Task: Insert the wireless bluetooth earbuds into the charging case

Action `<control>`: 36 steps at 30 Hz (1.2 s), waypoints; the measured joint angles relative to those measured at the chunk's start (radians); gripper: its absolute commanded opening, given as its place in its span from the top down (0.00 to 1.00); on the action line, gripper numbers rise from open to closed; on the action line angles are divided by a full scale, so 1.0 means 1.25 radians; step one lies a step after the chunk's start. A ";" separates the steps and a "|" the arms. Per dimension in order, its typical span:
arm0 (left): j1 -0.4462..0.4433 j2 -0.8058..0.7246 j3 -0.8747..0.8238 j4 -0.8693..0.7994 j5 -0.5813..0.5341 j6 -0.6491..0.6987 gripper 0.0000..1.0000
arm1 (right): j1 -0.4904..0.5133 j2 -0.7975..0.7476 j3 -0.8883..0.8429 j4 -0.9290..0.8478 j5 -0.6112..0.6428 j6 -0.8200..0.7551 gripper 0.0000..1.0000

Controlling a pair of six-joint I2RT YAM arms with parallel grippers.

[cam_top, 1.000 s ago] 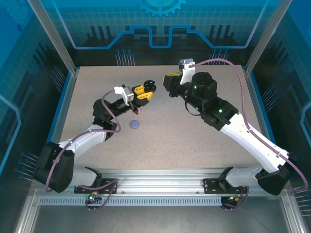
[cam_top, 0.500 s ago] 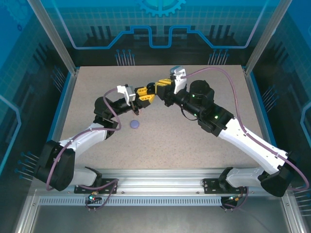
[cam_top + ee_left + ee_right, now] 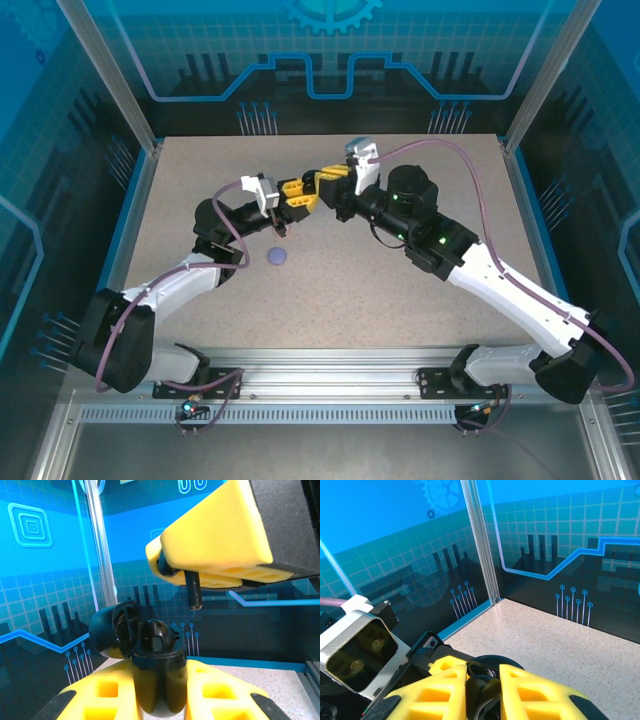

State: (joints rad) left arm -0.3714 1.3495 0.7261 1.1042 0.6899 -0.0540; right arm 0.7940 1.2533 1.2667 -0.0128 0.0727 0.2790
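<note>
**Black earbud poised over the open case**

At the lower centre of the left wrist view, the left gripper (image 3: 159,696) is clamped on the body of a small glossy black plastic charging case (image 3: 156,672), whose round lid (image 3: 112,630) is swung open to the left. Just above it, not touching, a tiny black stemmed earbud (image 3: 194,591) points stem-down, pinched in the closed right gripper (image 3: 483,690). The bud looks light, hard and slick. It is best held by its head with a gentle squeeze, leaving the stem free for the socket.
</note>
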 measured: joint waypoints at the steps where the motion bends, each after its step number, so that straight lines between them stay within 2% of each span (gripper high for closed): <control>1: 0.000 0.000 0.000 0.000 0.000 0.000 1.00 | 0.000 0.003 0.000 0.000 0.000 0.000 0.80; 36: -0.005 0.000 0.001 -0.037 0.001 0.001 1.00 | -0.002 0.031 0.000 -0.004 0.018 -0.019 0.87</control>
State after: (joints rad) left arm -0.3779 1.3491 0.7273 1.0580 0.6914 -0.0528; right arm 0.7910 1.2919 1.2667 -0.0174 0.0952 0.2558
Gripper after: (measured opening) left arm 0.218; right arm 0.135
